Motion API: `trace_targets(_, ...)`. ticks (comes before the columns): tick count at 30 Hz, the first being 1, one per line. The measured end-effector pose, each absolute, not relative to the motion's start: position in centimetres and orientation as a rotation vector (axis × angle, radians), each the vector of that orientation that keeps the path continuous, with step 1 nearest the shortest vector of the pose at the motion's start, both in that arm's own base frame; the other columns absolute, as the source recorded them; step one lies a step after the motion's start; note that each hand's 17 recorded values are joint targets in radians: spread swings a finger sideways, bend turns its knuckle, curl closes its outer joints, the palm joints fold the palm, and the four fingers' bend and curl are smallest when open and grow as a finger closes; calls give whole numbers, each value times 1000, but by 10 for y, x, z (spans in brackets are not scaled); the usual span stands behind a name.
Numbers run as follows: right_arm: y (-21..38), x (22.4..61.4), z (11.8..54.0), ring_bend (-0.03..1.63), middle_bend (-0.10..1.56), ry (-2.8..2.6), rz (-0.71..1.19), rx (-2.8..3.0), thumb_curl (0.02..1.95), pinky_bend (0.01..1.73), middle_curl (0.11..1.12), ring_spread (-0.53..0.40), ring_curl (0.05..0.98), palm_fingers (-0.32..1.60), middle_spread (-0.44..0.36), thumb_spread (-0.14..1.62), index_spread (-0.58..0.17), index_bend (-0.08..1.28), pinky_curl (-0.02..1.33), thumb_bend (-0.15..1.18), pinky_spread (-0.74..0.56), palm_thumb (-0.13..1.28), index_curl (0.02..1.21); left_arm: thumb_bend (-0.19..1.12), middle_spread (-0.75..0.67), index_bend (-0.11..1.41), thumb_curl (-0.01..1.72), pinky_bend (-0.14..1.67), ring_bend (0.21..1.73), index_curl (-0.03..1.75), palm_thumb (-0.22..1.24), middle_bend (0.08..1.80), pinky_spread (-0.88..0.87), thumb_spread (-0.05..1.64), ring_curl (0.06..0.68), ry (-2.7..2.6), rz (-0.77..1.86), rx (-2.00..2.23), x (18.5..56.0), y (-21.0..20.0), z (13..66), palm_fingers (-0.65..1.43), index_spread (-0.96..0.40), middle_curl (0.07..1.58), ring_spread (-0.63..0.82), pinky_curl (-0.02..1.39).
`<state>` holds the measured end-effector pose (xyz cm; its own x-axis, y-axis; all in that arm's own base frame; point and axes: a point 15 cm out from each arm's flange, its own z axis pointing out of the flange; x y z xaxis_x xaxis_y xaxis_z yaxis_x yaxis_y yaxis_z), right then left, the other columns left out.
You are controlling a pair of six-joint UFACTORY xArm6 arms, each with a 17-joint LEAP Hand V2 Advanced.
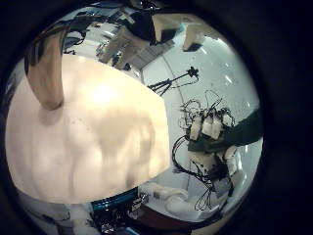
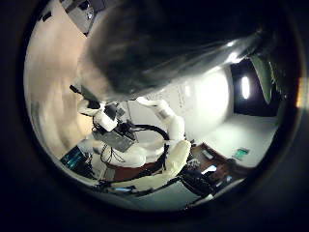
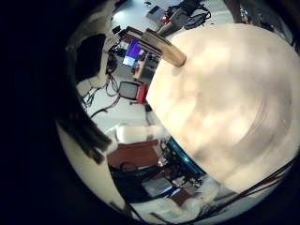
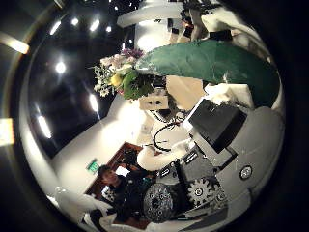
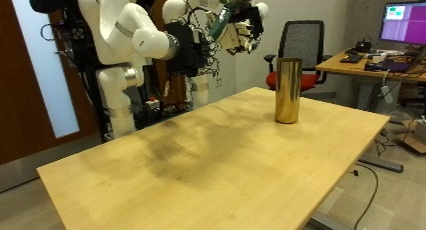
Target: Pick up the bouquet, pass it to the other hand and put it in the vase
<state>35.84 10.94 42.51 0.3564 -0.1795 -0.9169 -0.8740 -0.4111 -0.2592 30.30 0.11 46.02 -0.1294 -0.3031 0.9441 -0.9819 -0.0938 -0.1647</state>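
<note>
In the outside view both arms come in from the upper left and are raised high above the wooden counter. The nearer right arm is folded with its bulky white links toward the camera. The farther left arm reaches up behind it, toward the far end of the counter.

High at the top of that view, the hands meet around the bouquet, whose green stems and leaves show between black and white finger parts. It is well above the counter and up and to the side of the vase, not over its mouth. The tall golden vase stands upright near the counter's far edge, well apart from both hands.

The right hand is too small and overlapped there to read its grip. In its thumb side palm view, the bouquet's green stem bundle lies close across the palm, with the flower heads beyond. The fingers are partly curled beside the bundle, but whether they clamp the stems cannot be told.

The left hand is just beside the bouquet. Whether it grips cannot be told.
</note>
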Motion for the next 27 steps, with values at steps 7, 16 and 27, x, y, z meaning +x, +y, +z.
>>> trace_targets(7,112,358,423,1436,1346,919,1107,-1820,839,1034,845,-191,681,1124,-140,-78,-190,1114,1082,-18,-279,1201,923,-40,-52,173,345,195,560,339,102,484,276,697,164,-1448,1244,1441,304,0,457,469,92,421,256,277)
trace_targets(16,134,353,422,1434,1342,876,1153,-1842,839,1022,844,-190,682,1130,-140,-84,-186,1120,1087,-17,-284,1206,914,-41,-368,156,345,300,659,340,113,713,-8,701,160,-1426,1228,1421,303,-1,456,626,13,512,-47,280)
trace_targets(27,152,350,415,1419,1338,863,1183,-1878,864,1039,849,-200,693,1110,-143,-69,-188,1128,1085,-7,-302,1237,917,-23,-549,186,350,746,880,405,246,946,-725,780,271,-1339,1299,1369,303,1,461,1115,-334,663,-593,358)
